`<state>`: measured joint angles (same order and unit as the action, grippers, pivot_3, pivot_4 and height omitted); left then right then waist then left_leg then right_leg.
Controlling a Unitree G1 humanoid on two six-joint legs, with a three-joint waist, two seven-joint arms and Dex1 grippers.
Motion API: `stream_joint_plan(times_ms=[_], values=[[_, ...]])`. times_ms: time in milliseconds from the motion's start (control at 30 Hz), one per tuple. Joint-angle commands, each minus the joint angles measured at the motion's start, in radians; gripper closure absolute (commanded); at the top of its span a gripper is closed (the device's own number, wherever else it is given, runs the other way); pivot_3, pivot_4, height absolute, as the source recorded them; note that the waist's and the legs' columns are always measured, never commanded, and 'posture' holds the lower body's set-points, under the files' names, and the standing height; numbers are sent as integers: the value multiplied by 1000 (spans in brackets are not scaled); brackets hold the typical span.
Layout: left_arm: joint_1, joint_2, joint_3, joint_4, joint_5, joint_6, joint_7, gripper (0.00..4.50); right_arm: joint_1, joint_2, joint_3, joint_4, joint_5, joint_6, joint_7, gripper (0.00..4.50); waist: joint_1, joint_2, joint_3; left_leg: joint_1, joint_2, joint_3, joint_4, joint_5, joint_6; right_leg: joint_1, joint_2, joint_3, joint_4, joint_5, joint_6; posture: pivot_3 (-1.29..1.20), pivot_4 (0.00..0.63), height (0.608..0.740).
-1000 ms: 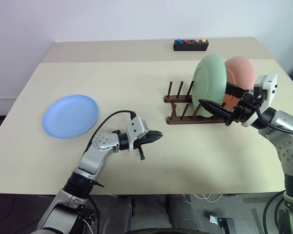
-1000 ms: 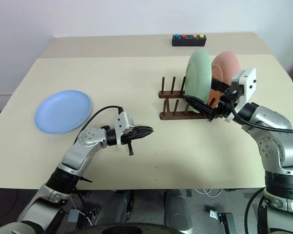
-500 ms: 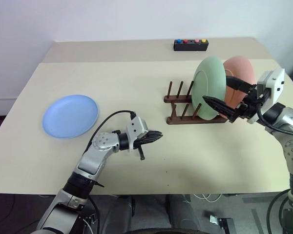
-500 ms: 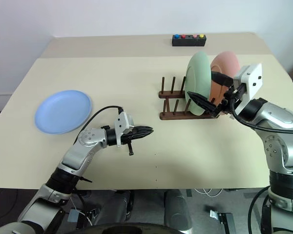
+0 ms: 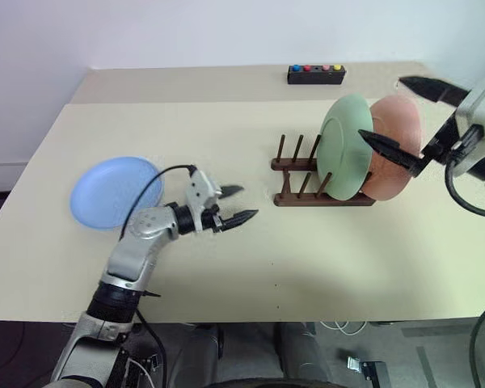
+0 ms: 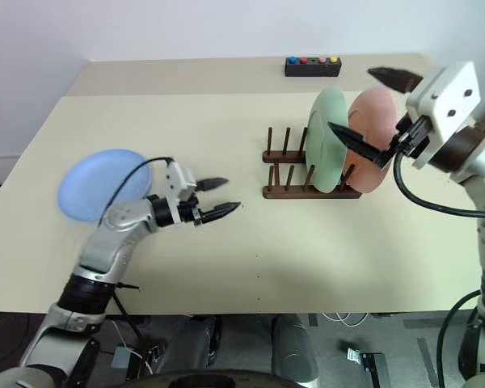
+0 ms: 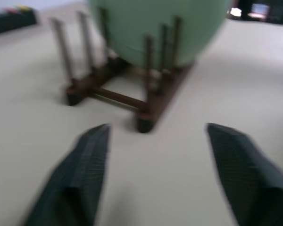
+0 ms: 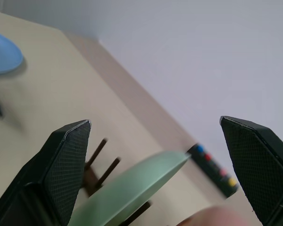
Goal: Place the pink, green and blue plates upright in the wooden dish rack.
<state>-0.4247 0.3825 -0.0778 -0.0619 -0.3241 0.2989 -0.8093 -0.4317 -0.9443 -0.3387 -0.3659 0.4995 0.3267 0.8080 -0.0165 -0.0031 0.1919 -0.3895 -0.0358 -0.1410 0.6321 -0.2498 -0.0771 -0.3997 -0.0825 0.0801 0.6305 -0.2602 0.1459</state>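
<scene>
Two of the three plates are found seated upright in the dark brown wooden dish rack [image 5: 319, 179]: the pale mint green round plate [image 5: 345, 146] between pegs near the rack's right end, and the salmon pink round plate [image 5: 392, 145] just behind it, close alongside. Each is held on edge by the pegs alone. The light blue round plate [image 5: 115, 191] is noted lying flat on the beige table [image 5: 226, 275], well apart from the rack on the left side; it is judged the one item outstanding.

The right gripper [image 5: 404, 121] is observed raised beside the racked plates with its black fingers spread wide and nothing between them. The left gripper [image 5: 236, 204] is seen low over the table between the blue plate and the rack, fingers likewise spread and empty (presumably made ready for a grasp). Two free peg slots are noted at the rack's left end, which are judged sufficient for the blue plate.
</scene>
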Motion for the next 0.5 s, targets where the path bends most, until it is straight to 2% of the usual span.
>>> stream_joint_plan(times_ms=[33,133,233,367,500], values=[[-94,56,128,15,41,12,139,21,-18,-24,70,-138,27,4,52,0,-2,-1,0,0,0,0,0,0,0,-1,0,0,0,0,0,0,150,740],[-167,126,183,99,125,65,278,21,2,-3,201,-193,-46,-27,72,0,-5,-1,0,0,0,0,-1,0,0,-1,0,0,0,0,0,0,150,740],[-219,185,238,160,162,201,392,21,10,34,314,-195,-130,-78,77,0,-4,-2,1,0,0,0,0,0,0,-1,0,0,0,0,0,0,150,740],[-264,246,286,218,190,364,485,21,6,63,363,-174,-173,-116,93,0,2,-5,2,-2,0,0,0,0,0,-3,0,0,0,0,0,0,150,740],[-255,326,286,248,211,540,505,21,5,87,384,-159,-186,-136,110,0,-5,-9,4,-2,0,-1,0,0,0,-3,0,-1,1,0,0,0,150,740]])
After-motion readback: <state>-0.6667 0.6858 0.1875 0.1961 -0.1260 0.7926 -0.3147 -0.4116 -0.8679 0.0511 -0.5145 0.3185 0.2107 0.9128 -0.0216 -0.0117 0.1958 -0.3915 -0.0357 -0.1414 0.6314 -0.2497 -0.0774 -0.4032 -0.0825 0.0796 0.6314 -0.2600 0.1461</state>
